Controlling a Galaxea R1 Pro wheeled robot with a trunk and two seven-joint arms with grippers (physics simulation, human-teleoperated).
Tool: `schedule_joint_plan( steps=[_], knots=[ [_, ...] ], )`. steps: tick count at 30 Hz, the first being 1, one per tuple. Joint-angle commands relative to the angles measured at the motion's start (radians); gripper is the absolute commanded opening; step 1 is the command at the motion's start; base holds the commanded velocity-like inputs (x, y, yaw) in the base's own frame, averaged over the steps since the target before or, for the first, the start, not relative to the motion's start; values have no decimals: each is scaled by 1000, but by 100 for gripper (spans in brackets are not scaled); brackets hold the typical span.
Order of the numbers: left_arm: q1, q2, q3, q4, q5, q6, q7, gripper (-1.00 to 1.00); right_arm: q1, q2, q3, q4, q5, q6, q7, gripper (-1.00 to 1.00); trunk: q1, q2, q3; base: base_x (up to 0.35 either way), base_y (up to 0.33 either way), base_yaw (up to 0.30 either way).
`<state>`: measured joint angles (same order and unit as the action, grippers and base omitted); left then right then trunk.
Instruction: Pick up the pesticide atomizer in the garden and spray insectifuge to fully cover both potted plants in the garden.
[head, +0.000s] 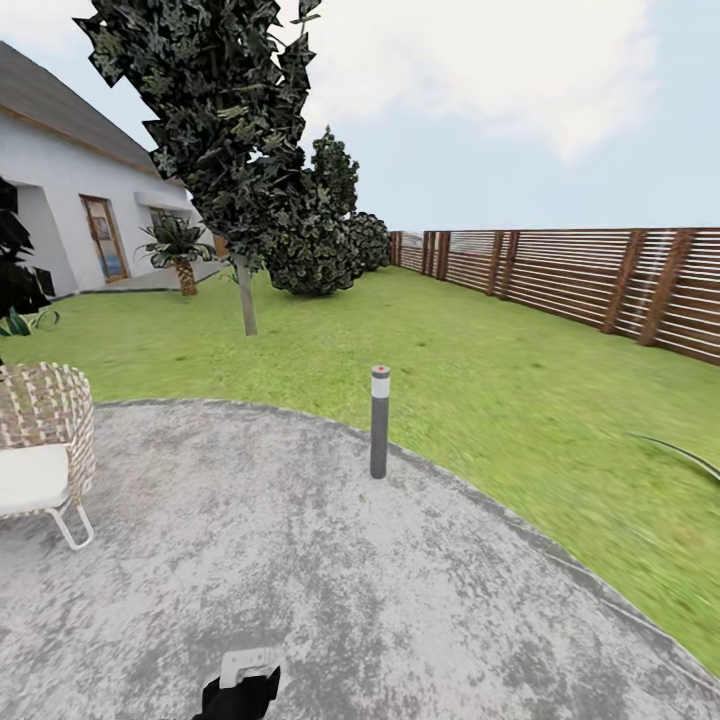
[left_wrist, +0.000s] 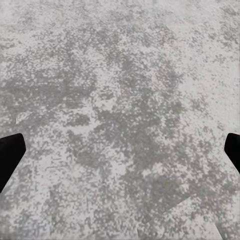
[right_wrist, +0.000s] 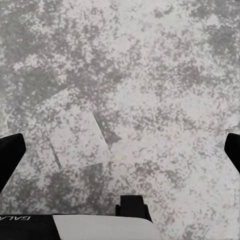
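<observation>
Gravel patio (head: 300, 560), grey and mottled, lies directly below the head camera and takes up the lower part of the head view; the same speckled surface sits under both wrist cameras. Beyond its curved edge, the lawn (head: 480, 350) of the garden runs back to a brown slatted wooden fence (head: 600, 280) along the right side. A white house (head: 70, 190) with a grey roof stands at the far left, with a palm-like plant (head: 178, 250) in front of its door. A tall dark tree (head: 225, 130) rises from the grass left of centre, with round dark bushes (head: 320, 245) behind it. A wicker chair (head: 40, 440) with a pale cushion stands on the patio at the left edge. A slim grey bollard light (head: 379, 420) stands upright near the patio rim. A dark part of the robot with a pale block shows at the bottom edge of the head view. The left end effector (left_wrist: 120, 155) is spread wide and holds nothing, its dark fingertips (left_wrist: 10, 155) at the frame edges. The right end effector (right_wrist: 120, 155) is likewise spread wide and holds nothing. The pesticide atomizer and the potted plants cannot be located in these views.
</observation>
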<state>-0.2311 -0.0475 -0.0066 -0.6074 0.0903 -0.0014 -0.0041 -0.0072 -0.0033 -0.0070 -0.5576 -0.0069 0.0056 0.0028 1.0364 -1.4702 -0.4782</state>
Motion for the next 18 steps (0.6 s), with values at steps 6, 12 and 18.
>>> schedule_joint_plan(
  steps=[6,12,18],
  knots=[
    [-1,0,0,0,9,0,0,100,0,1,-1,1,-1,1,1,100,23,-43,-20,0,0,40],
    [-1,0,-1,0,9,0,0,100,1,2,-1,1,1,-1,0,100,46,-85,-39,0,0,131],
    [-1,0,-1,0,9,0,0,100,0,3,-1,1,4,-1,0,100,69,-127,-58,0,0,248]
  ],
)
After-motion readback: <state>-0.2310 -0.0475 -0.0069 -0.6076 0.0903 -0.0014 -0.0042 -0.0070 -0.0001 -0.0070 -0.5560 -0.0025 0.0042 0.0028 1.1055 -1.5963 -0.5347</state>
